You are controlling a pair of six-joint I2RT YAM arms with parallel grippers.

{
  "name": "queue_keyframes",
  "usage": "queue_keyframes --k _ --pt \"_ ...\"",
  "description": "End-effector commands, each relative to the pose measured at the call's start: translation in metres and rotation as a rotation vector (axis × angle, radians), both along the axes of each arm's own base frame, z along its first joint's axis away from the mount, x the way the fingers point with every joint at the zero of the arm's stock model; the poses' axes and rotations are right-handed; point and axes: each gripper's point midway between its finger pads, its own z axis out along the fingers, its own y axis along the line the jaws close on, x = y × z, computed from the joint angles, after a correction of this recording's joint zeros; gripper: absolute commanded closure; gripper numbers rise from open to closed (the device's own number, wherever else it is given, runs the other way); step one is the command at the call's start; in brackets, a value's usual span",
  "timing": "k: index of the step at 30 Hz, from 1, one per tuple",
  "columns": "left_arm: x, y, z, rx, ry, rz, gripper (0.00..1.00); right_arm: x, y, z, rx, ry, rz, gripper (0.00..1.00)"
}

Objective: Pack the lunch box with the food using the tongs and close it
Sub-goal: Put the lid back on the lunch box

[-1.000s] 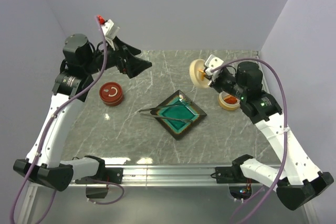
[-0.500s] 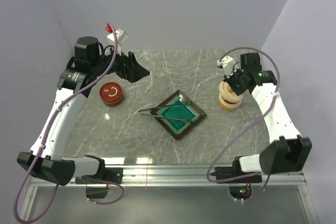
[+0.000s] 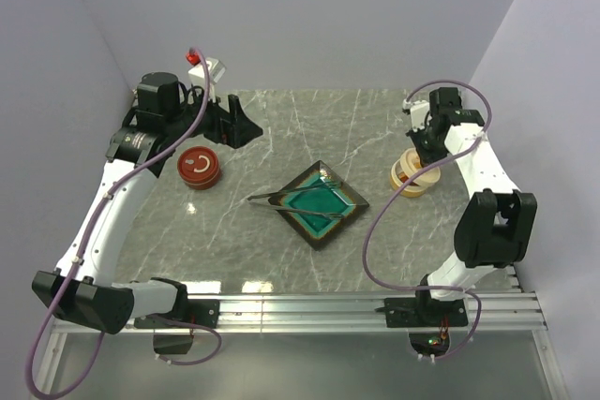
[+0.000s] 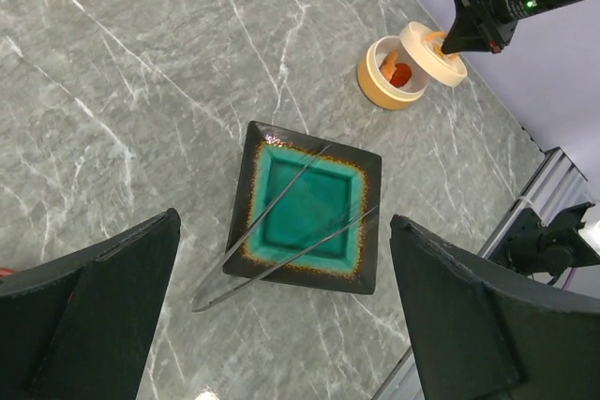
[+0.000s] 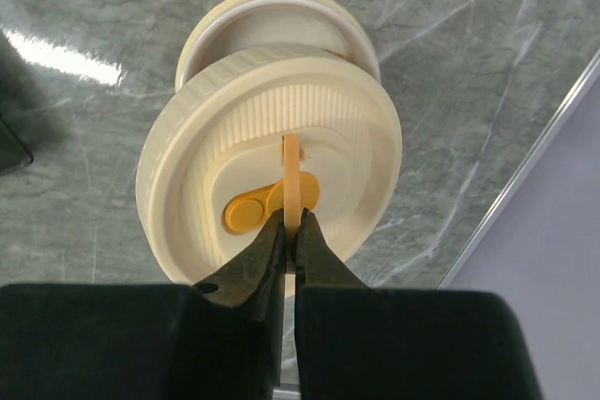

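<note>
The orange-red lumps of food [image 4: 400, 73] sit in the cream lunch box [image 4: 384, 81] at the far right of the table [image 4: 141, 91], and I cannot find the egg-shaped piece in any view. The box stands open because my right gripper [image 5: 292, 222] has its jaws pressed together on the thin upright tab [image 5: 292, 170] of the lid [image 5: 244, 128]. It holds the lid tilted at the box's rim and partly off it, so the mouth is only partly covered. I cannot tell whether the lid rests on the rim or hangs just clear. Gripping by the tab makes sense to me, since the lid looks too broad to take by its edge. The tongs [image 3: 265, 198] lie untouched across the square teal dish [image 4: 361, 274] at the table's middle, their joined end poking off its left corner. That overhang looks like the easiest place to take them. My left gripper [image 3: 239, 124] hovers high over the back left with its jaws spread wide and nothing between them, aimed nearly level toward the dish, likely ready for the tongs. A red round container [image 3: 199, 168] sits closed below it.
</note>
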Motion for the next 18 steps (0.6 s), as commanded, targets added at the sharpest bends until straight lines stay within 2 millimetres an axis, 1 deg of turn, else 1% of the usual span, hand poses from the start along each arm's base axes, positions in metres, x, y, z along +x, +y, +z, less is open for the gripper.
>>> queue_keyframes --k 1,4,12,13,14,16,17,18 --pt "0.002 0.004 0.012 -0.017 -0.047 0.032 0.01 0.023 -0.008 0.016 -0.025 -0.106 -0.078 1.00" --pt "0.002 0.005 0.009 -0.015 -0.043 0.036 0.01 0.027 -0.013 0.007 -0.058 -0.102 -0.106 1.00" --pt "0.005 0.005 0.008 -0.009 -0.041 0.045 0.01 0.034 -0.012 -0.012 -0.086 -0.086 -0.122 1.00" --pt "0.005 0.005 0.007 -0.008 -0.041 0.044 0.01 0.035 -0.002 -0.014 -0.090 -0.084 -0.099 1.00" --pt "0.004 0.005 0.007 -0.010 -0.038 0.045 0.01 0.036 0.001 -0.016 -0.094 -0.082 -0.093 1.00" --pt "0.005 0.006 0.006 -0.008 -0.039 0.049 0.01 0.038 0.003 -0.020 -0.105 -0.085 -0.093 1.00" --pt "0.006 0.006 0.005 -0.007 -0.039 0.050 0.01 0.037 0.006 -0.025 -0.113 -0.076 -0.085 1.00" --pt "0.005 0.006 0.006 -0.007 -0.040 0.050 0.01 0.038 0.004 -0.026 -0.130 -0.075 -0.088 1.00"
